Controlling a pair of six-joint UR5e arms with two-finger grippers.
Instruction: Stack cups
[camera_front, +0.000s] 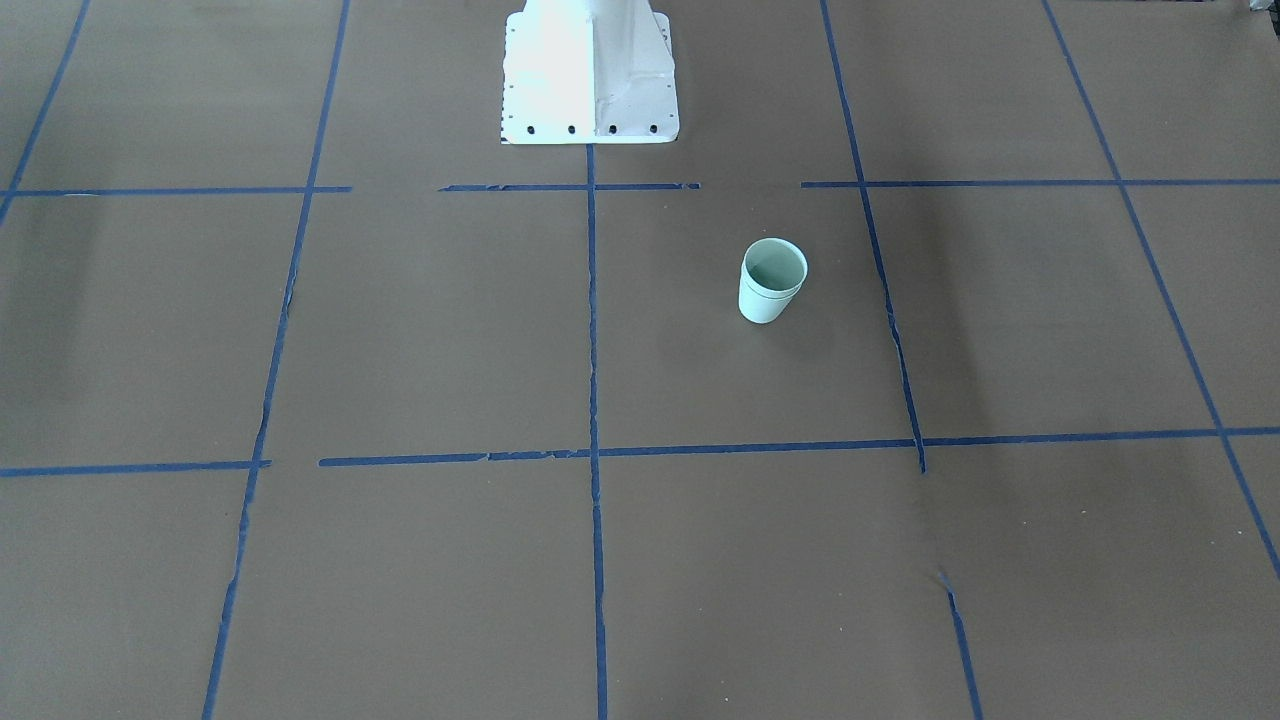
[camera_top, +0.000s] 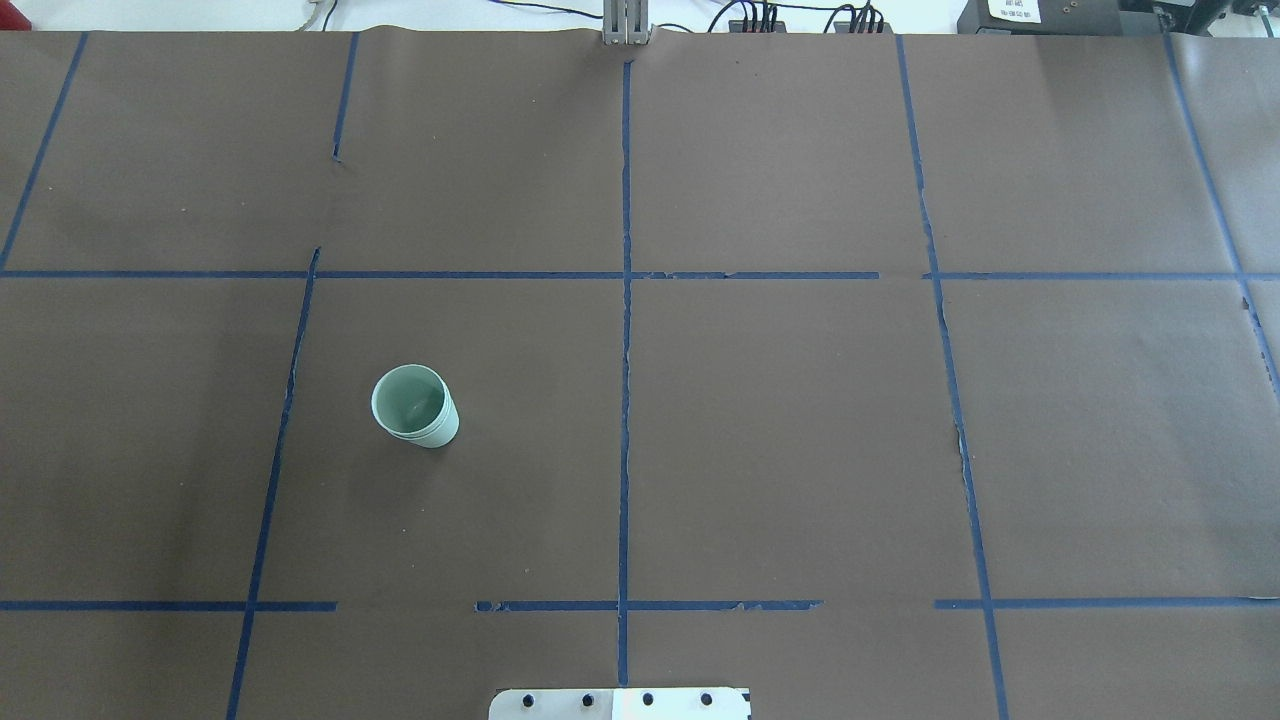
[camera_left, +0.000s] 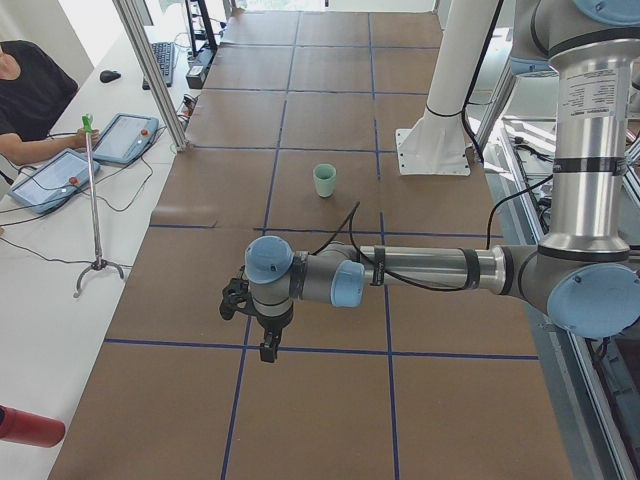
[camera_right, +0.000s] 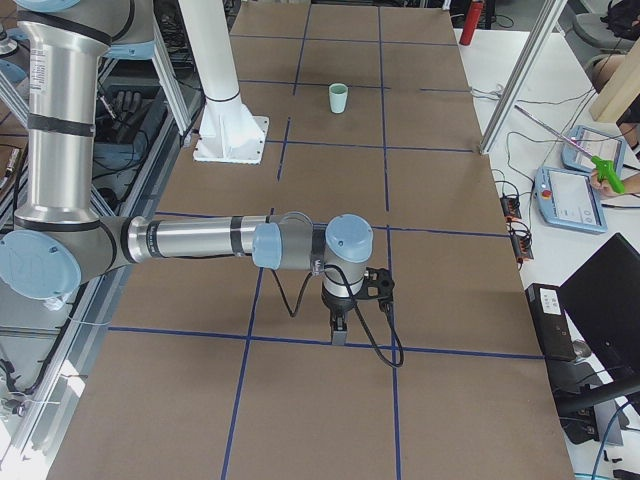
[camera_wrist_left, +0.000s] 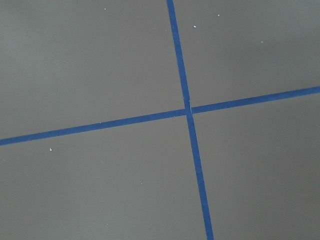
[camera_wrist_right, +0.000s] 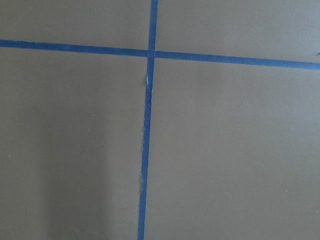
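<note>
The two pale mint-green cups (camera_front: 772, 282) stand upright as one nested stack on the brown table, with a double rim showing. The stack also shows in the overhead view (camera_top: 415, 405), the exterior left view (camera_left: 324, 180) and the exterior right view (camera_right: 339, 97). My left gripper (camera_left: 268, 346) hangs over the table's left end, far from the cups. My right gripper (camera_right: 338, 331) hangs over the table's right end, also far from them. Both show only in the side views, so I cannot tell whether they are open or shut. Both wrist views show only paper and blue tape.
The robot's white base (camera_front: 590, 75) stands at the table's near edge (camera_top: 620, 703). Blue tape lines (camera_top: 626, 300) grid the brown paper. Operators with tablets (camera_left: 60, 175) sit along the far side, beside a thin stand (camera_left: 95, 200).
</note>
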